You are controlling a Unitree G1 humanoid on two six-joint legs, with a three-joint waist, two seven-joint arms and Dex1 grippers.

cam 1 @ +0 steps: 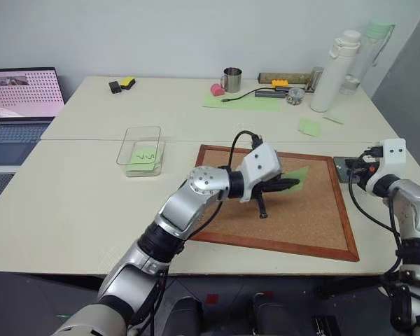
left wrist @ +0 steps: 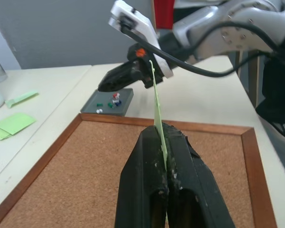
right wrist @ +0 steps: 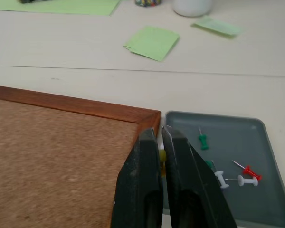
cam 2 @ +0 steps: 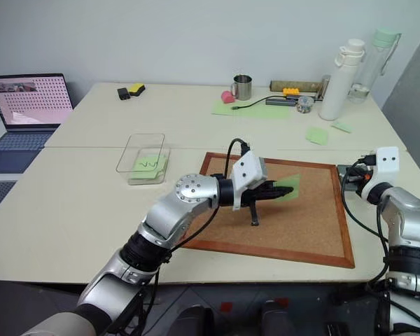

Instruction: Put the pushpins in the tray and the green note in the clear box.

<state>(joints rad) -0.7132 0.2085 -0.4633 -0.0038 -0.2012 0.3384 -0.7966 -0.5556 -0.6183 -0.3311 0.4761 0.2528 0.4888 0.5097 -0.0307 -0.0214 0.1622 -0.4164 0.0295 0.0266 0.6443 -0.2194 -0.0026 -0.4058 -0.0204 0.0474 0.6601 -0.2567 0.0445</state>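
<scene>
Green note (left wrist: 157,111): a light green square sheet, seen edge-on and standing upright, raised above the cork surface right of centre.

Second green note (cam 1: 145,156): light green, carrying a dark handwritten mark, lying flat inside the clear box.

Clear box (cam 1: 129,150): a transparent shallow rectangular container with rounded corners, upright on the table left of centre.

Tray (right wrist: 256,190): a small flat grey square with a low rim, on the table at the far right.

Pushpins: a green one (right wrist: 203,141), a red one (right wrist: 249,171) and white ones (right wrist: 248,180) lie on their sides in the tray, near one another.
</scene>
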